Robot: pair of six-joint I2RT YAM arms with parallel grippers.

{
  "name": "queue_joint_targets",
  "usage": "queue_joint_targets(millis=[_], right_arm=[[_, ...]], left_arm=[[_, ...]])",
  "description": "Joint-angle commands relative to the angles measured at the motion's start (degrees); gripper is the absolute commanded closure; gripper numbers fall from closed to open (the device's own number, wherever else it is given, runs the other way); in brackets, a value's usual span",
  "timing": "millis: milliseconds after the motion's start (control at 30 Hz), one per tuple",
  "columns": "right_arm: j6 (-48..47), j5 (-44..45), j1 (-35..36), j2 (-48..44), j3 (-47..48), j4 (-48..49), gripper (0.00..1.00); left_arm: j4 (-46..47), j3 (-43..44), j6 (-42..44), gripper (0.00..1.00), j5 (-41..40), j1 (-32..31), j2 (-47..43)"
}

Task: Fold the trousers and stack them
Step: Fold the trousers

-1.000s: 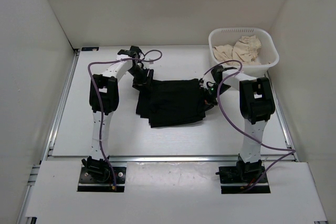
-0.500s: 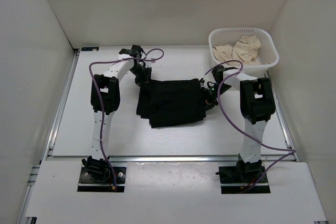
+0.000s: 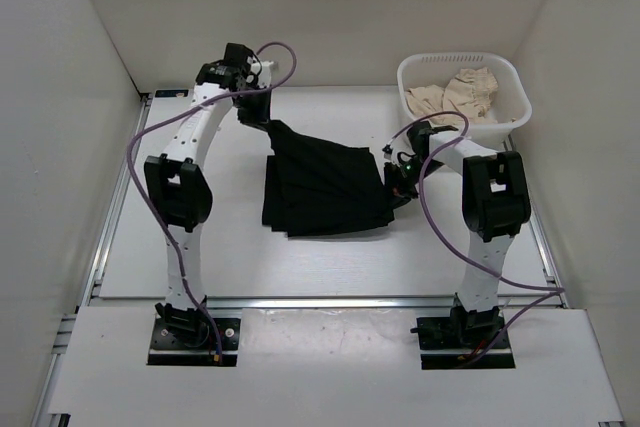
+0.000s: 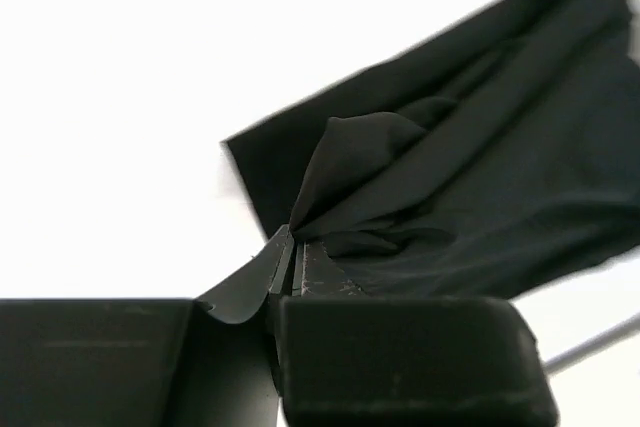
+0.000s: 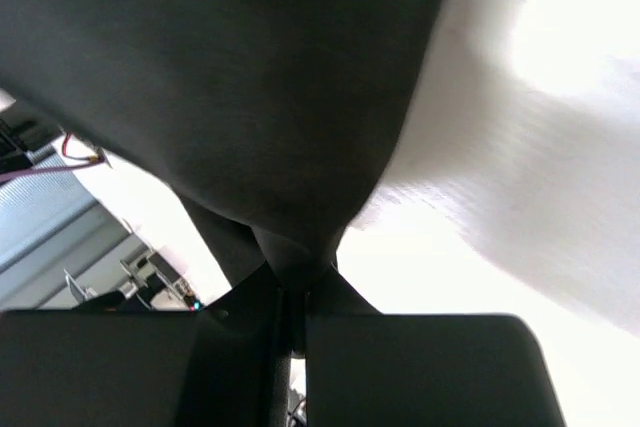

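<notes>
The black trousers (image 3: 325, 187) lie folded in the middle of the white table, their far left corner pulled up off the surface. My left gripper (image 3: 262, 117) is shut on that raised corner; in the left wrist view the trousers (image 4: 480, 177) bunch right at the left gripper's (image 4: 292, 239) tips. My right gripper (image 3: 390, 179) is shut on the trousers' right edge, low at the table. In the right wrist view the trousers (image 5: 240, 77) fill the upper left and run down into the closed right gripper (image 5: 298, 282).
A white basket (image 3: 512, 87) holding a beige cloth garment (image 3: 455, 95) stands at the back right. White walls enclose the table on three sides. A metal rail (image 3: 110, 217) runs along the left edge.
My left gripper closed on the trousers' far left corner and rose toward the back left, lifting that corner. The right gripper stayed shut on the right edge.
</notes>
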Motion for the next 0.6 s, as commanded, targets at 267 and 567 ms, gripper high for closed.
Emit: queue_joint_targets(millis=[267,567], right_arm=[[0.7,0.9,1.8,0.6,3.7,-2.9,0.84],[3.8,0.4,1.8,-0.5,2.5,0.6,0.39]], left_arm=[[4.2,-0.9,0.3,0.78,-18.4,1.5,12.8],[5.9,-5.8,0.3,0.09,-17.6,2.1,-2.2]])
